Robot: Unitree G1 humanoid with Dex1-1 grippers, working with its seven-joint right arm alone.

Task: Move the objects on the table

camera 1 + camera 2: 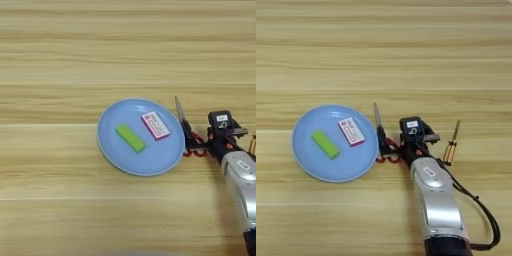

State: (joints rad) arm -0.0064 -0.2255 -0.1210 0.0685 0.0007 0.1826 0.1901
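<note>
A lime-green block [130, 138] lies on the blue plate [112, 145], left of its centre. A flat white box with a red-pink label [155, 125] lies on the plate too, toward the upper right. My right gripper [404, 122] sits on the table just right of the plate. One black finger [378, 122] stands along the plate's right rim, and the other is set well apart from it on the far side of the black motor box. The red handles of a pair of scissors are between them. The silver forearm [438, 205] comes in from the bottom edge.
A small screwdriver with an amber handle [450, 148] lies on the table just right of the gripper. A black cable [487, 215] loops off the forearm's right side. The wide tan wooden table [75, 50] stretches bare above and left of the plate.
</note>
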